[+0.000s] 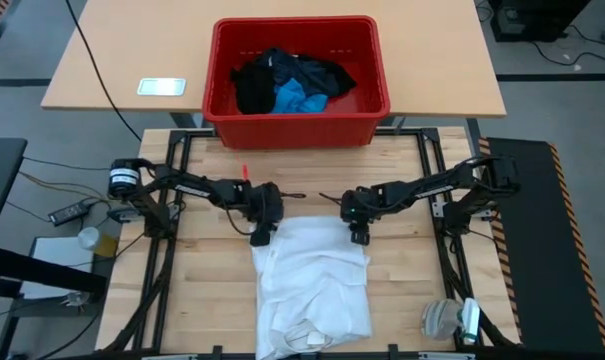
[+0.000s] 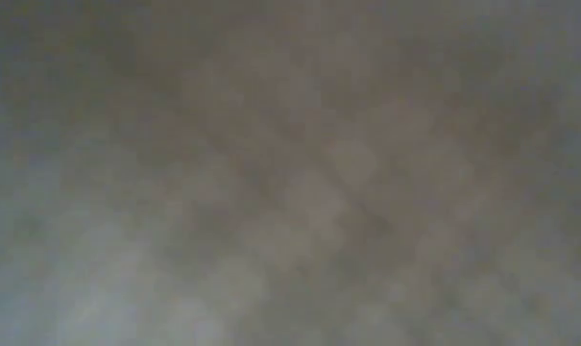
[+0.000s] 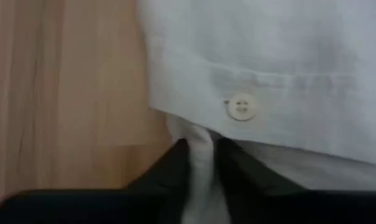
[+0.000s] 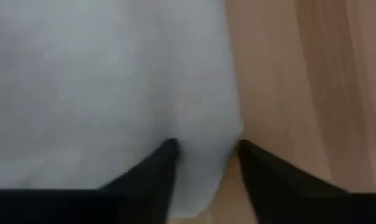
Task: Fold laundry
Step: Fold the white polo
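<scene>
A white shirt [image 1: 312,285] lies spread on the wooden table [image 1: 202,260], reaching from the middle to the near edge. My left gripper [image 1: 260,238] is at its far left corner and my right gripper [image 1: 360,238] at its far right corner. Both slant down onto the cloth and are closing on it. The left wrist view shows a stitched edge with a white button [image 3: 240,107] just beyond my left fingers. My left gripper has a narrow bunch of white cloth [image 3: 201,149] at the shirt's far left corner between its two fingers, coming steeply from above. The rest of the shirt lies flat on the table. My right gripper has the shirt's far right corner [image 4: 206,162] between its two fingers, beside the cloth's side edge, coming steeply from above. The cloth fills the gap between the fingers. The shirt lies on the table.
A red crate [image 1: 297,130] stands beyond the table's far edge, holding black garments [image 1: 267,85] and a bright blue piece [image 1: 297,100]. A phone [image 1: 161,86] lies on the far desk. A pale lump [image 1: 447,320] sits at the near right. Bare wood lies on both sides of the shirt.
</scene>
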